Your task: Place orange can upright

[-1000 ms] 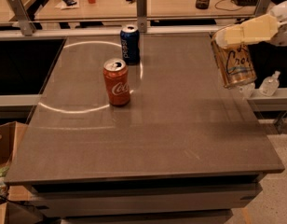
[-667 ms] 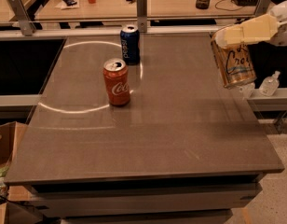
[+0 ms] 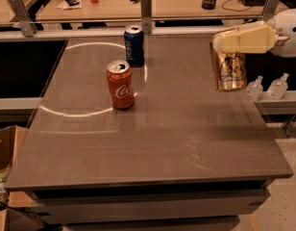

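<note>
End effector (image 3: 223, 44), over the table (image 3: 186, 143) right edge, clamps the orange can (image 3: 230, 72) hanging beneath.

arm (image 3: 291, 32): comes in from right edge, reaching left, about level | gripper (image 3: 219, 42): upper right of view, up in the air | fingers: closed on top of orange can (image 3: 230, 72), which hangs below

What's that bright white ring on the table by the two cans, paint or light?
Camera view: likely light, a thin glare ring on the glossy table, curving past the red Coca-Cola can and blue Pepsi can. Warm, dim lighting; the orange can, held by the gripper over the table's right edge, glints too.
</note>
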### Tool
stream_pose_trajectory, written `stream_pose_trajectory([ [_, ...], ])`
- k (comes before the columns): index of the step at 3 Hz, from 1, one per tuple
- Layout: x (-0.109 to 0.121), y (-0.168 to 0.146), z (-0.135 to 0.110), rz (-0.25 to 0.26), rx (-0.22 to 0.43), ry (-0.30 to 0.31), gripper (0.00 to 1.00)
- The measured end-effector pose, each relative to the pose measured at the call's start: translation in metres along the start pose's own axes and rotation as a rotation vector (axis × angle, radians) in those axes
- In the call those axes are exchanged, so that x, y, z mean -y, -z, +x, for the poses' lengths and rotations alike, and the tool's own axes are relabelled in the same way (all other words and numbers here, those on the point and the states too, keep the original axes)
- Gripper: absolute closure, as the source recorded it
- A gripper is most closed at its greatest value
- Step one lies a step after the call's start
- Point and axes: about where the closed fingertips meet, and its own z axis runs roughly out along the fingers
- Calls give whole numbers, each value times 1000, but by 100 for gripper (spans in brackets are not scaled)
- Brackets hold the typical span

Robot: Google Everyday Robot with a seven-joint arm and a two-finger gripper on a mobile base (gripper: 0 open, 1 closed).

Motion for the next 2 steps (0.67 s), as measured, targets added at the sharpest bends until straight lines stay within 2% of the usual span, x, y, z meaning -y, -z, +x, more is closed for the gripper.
stream_pose_trajectory([
  [2, -10, -18, 22, 65, 184, 215, 100],
])
